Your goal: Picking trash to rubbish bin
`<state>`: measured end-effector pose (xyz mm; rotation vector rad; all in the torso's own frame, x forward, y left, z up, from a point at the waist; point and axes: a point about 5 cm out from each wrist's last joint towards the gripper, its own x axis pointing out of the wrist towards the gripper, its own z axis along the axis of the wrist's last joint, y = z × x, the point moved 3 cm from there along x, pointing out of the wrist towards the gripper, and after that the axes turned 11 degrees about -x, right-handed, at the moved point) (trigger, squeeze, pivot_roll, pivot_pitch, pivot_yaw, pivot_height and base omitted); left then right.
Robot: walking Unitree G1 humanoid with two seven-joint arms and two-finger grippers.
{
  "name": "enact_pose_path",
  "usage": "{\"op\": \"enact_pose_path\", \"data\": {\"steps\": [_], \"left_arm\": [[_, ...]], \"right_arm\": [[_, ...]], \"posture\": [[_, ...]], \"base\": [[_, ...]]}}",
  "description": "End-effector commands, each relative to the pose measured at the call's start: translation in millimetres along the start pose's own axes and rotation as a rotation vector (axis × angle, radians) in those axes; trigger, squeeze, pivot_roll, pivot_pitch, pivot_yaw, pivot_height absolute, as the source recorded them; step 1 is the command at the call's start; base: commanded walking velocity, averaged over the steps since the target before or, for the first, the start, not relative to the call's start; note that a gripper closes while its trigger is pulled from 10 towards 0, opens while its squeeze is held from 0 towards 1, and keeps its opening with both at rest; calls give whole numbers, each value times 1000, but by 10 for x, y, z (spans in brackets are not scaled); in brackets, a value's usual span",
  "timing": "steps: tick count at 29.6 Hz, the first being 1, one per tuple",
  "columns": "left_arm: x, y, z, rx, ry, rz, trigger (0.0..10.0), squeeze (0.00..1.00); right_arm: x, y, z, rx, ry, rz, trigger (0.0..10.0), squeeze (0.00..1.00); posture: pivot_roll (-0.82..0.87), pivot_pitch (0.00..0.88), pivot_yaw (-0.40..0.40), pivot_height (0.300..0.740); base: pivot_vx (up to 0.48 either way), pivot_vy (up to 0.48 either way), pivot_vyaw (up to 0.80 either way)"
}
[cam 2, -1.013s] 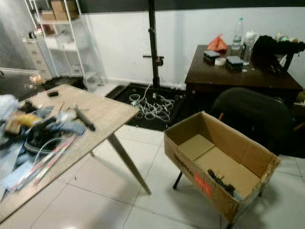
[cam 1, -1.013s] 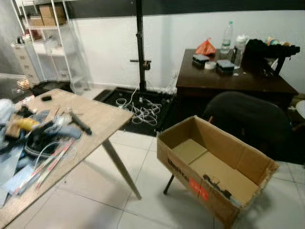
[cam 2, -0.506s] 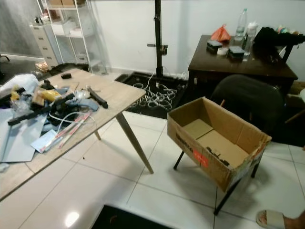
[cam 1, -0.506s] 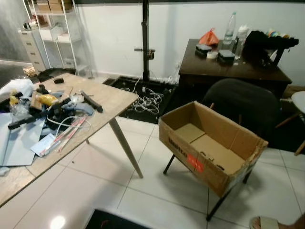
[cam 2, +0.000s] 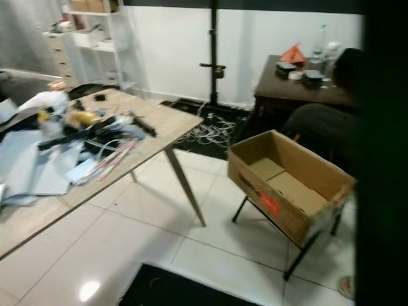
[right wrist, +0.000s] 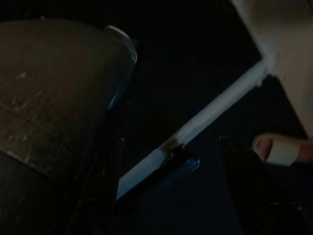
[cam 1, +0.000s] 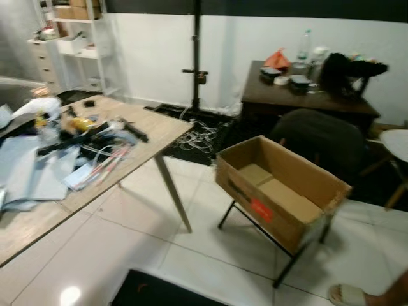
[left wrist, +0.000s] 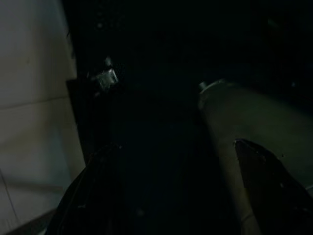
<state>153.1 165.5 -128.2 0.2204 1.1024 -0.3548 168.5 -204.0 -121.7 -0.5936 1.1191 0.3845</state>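
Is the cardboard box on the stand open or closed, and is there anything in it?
Open: the cardboard box has its flaps up and its brown floor shows. At least one dark item lies inside, now hidden behind the near wall.

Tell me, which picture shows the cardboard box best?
The left eye view: the whole open cardboard box on its black stand shows. In the right eye view a dark band at the right edge hides things just past it. The wrist views are very dark.

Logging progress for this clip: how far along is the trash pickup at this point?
Barely started, by the look of it. Done: at least one dark item is in the cardboard box on its stand, now hidden behind the near wall. In hand: nothing visible; the left claw and right claw hang low in dark wrist views. Left: the clutter of papers, cables and tools covers the wooden table, all to be sorted.
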Motion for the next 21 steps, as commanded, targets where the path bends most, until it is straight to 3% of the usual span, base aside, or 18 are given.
{"op": "enact_pose_path", "data": {"steps": [1, 8, 21], "left_arm": [[-34, -88, -309, -14, 110, -35, 10000, 0], [-30, -110, -305, -20, 113, -46, 10000, 0], [-30, -119, -305, -31, 115, -53, 10000, 0]], "right_arm": [[14, 139, 63, 3, -23, 45, 10000, 0], [13, 131, 54, 10, -19, 43, 10000, 0], [13, 149, 55, 2, -23, 58, 10000, 0]], "posture": [[-100, 101, 30, 740], [-100, 101, 30, 740], [-105, 99, 32, 740]], "base": [[0, 0, 0], [0, 0, 0], [0, 0, 763]]}}
